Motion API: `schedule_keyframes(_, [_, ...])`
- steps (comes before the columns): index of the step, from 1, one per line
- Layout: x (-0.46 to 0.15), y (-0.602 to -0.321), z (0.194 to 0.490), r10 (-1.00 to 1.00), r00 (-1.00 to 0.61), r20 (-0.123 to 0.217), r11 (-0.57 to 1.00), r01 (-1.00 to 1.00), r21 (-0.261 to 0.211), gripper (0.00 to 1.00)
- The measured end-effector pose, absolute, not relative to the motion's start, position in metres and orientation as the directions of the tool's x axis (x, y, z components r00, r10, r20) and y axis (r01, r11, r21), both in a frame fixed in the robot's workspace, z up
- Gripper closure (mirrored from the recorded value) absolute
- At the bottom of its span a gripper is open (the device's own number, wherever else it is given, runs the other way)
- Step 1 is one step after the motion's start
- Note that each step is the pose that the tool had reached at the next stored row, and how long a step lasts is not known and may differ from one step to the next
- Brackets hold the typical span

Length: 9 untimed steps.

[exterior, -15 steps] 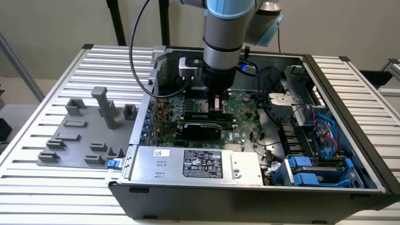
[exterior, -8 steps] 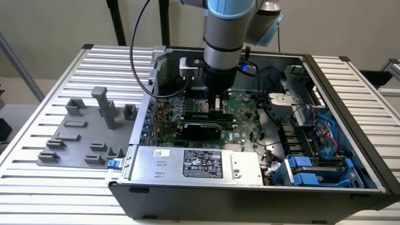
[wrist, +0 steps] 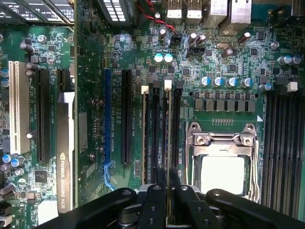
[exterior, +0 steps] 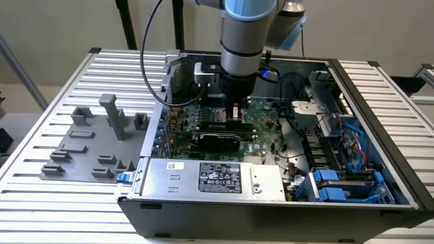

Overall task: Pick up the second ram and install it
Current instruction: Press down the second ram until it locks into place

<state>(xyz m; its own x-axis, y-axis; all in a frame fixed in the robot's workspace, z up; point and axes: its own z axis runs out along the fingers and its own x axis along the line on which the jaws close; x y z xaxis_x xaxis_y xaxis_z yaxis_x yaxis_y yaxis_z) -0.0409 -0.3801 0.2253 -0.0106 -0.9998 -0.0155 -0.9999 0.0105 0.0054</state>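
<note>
I have the arm reaching down into the open computer case [exterior: 271,203], which sits on the slatted metal surface [exterior: 61,203]. The tool [wrist: 167,188] is low over the motherboard [wrist: 228,62], just beside the CPU socket [wrist: 221,152]. From the wrist camera I see its two black fingers [wrist: 153,200] drawn close together, clamped on the top edge of the second ram [wrist: 167,129]. The stick stands upright on its long edge in a memory slot just beside the socket, with a white latch tab [wrist: 167,84] at its far end. I read it as sitting in the slot (whether it is fully seated I cannot tell).

On the other side of that slot from the socket stands another module with a white tab [wrist: 145,89] at its far end. Further out from the socket are a long black expansion slot [wrist: 126,117] and a blue one [wrist: 107,119], then a black graphics card [wrist: 65,157] marked NVIDIA. A second bank of black memory slots [wrist: 283,148] lies on the socket's opposite side.

In the exterior view, the grey fixture tray [exterior: 95,147] rests on the surface at the exterior view's left of the case, and the silver power supply [exterior: 217,178] with its black label fills the near part of the case.
</note>
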Motion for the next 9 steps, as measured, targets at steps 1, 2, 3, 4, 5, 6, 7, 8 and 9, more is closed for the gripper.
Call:
schedule_keyframes(1, [-0.0411, -0.3801, 0.2253, -1.000, -0.011, -0.016, 0.010, -1.000, 0.005, 1.00])
schedule_keyframes(2, [-0.0411, -0.3801, 0.2252, -1.000, -0.011, -0.016, 0.011, -1.000, 0.005, 1.00])
schedule_keyframes(3, [-0.0411, -0.3801, 0.2253, -1.000, -0.011, -0.015, 0.010, -1.000, 0.005, 1.00])
schedule_keyframes(4, [-0.0411, -0.3801, 0.2252, -1.000, -0.010, -0.015, 0.010, -1.000, 0.005, 1.00])
schedule_keyframes(5, [-0.0411, -0.3800, 0.2251, -1.000, -0.010, -0.015, 0.010, -1.000, 0.005, 1.00])
schedule_keyframes(6, [-0.0411, -0.3799, 0.2251, -1.000, -0.010, -0.015, 0.010, -1.000, 0.005, 1.00])
schedule_keyframes(7, [-0.0410, -0.3798, 0.2249, -1.000, -0.009, -0.016, 0.009, -1.000, 0.005, 1.00])
schedule_keyframes(8, [-0.0410, -0.3797, 0.2248, -1.000, -0.009, -0.016, 0.009, -1.000, 0.005, 1.00])
schedule_keyframes(9, [-0.0410, -0.3796, 0.2247, -1.000, -0.008, -0.016, 0.008, -1.000, 0.005, 1.00])
